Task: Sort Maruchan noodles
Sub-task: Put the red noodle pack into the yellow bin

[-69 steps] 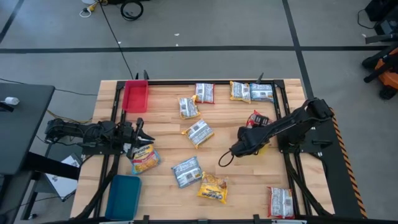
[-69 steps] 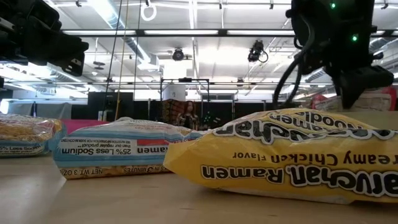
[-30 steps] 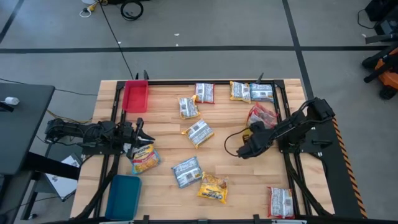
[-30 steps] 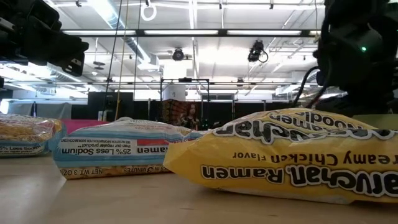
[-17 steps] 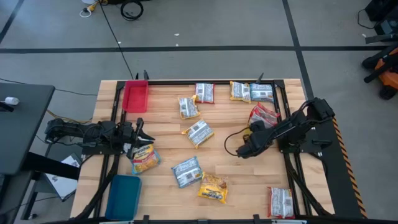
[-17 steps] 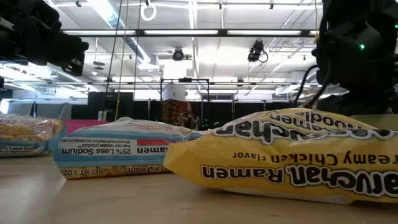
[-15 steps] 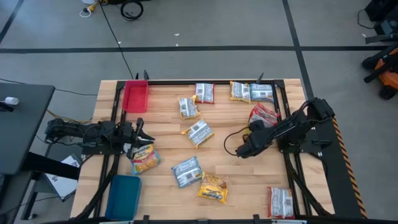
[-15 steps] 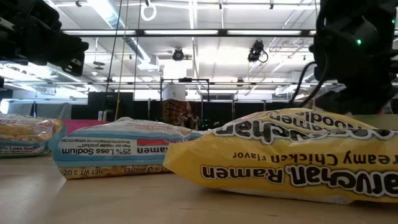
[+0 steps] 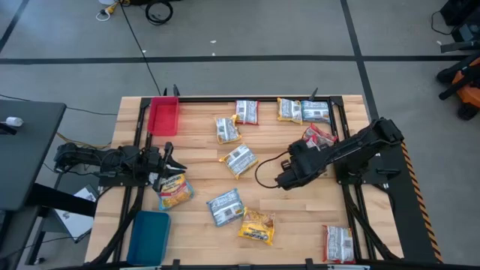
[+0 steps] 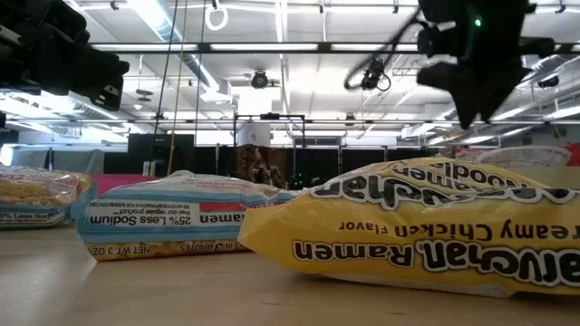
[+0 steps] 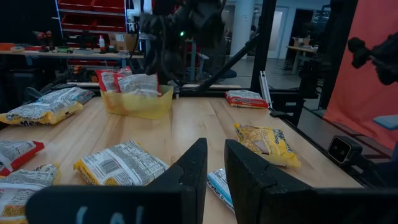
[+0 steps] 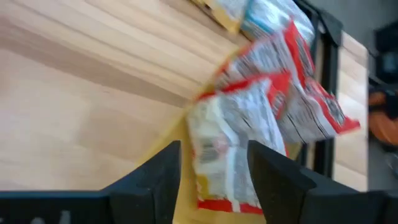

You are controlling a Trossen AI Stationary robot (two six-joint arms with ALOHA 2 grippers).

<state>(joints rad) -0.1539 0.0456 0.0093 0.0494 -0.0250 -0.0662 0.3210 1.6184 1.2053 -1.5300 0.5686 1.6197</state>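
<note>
Nearest the low camera, a yellow packet [image 10: 426, 226] reads "Creamy Chicken Flavor"; right fingers [image 12: 273, 168] apart, left fingers [image 11: 194, 168] slightly parted

Wooden table [image 9: 277, 217], light planks, black metal frame along its edges. Red tray [image 9: 163, 115] at the far left corner, against the frame. Blue tray [image 9: 149, 235] at the near left corner, well apart from the red one. Yellow tray [image 11: 138, 102] toward the right side, only partly seen from above. Grey floor [image 9: 247, 30] all round, crossed by dark tape lines; a black cable [image 9: 139, 41] runs over it to the table's far edge. Dark desk [image 9: 22, 150] beside the table on the left, a small white object on its top. Red shelving [image 11: 90, 9] in the room behind. Ceiling strip lights [image 10: 272, 47] overhead.
</note>
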